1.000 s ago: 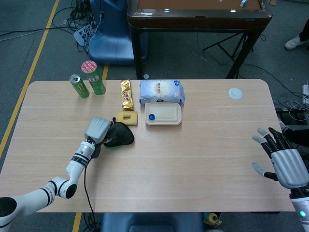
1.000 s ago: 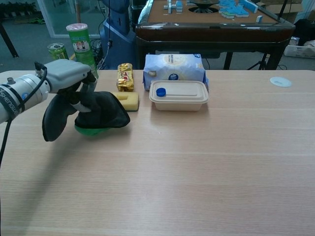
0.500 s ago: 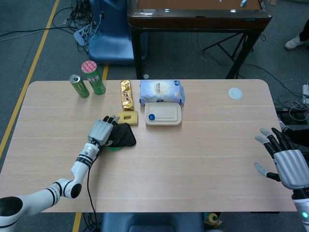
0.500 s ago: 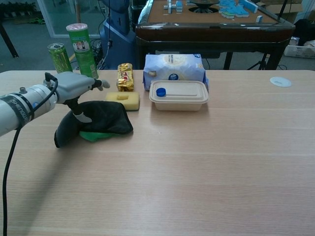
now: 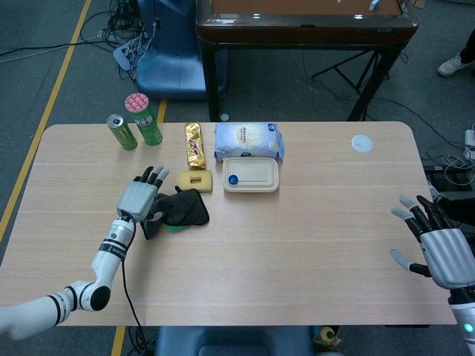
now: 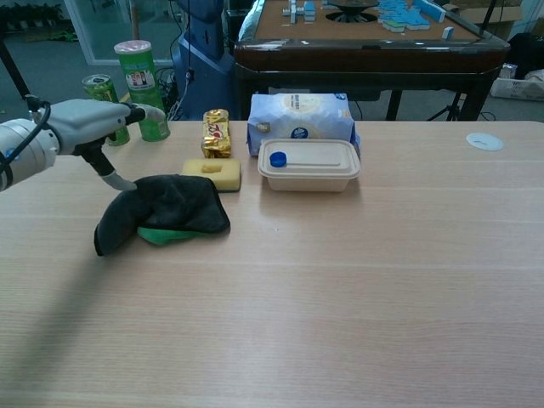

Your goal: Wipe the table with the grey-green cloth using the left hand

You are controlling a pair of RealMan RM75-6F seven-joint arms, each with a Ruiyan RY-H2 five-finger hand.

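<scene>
The dark grey-green cloth (image 5: 180, 211) (image 6: 166, 212) lies crumpled on the table, a green fold showing at its underside. My left hand (image 5: 138, 198) (image 6: 93, 122) hovers just left of and above the cloth, fingers spread, holding nothing. Only the thumb reaches down toward the cloth's left edge in the chest view. My right hand (image 5: 438, 241) stays at the table's right edge, fingers apart and empty; the chest view does not show it.
Behind the cloth sit a yellow sponge (image 5: 194, 180), a lidded food box (image 5: 251, 174), a blue-white bag (image 5: 249, 141) and a gold snack pack (image 5: 194, 144). A green can (image 5: 122, 132) and a tall green tube (image 5: 144, 119) stand at back left. A white disc (image 5: 361, 143) lies at back right.
My left hand let go of the cloth, which dropped crumpled onto the table. The hand then opened and drew back to the left and up. The right hand barely moved.
</scene>
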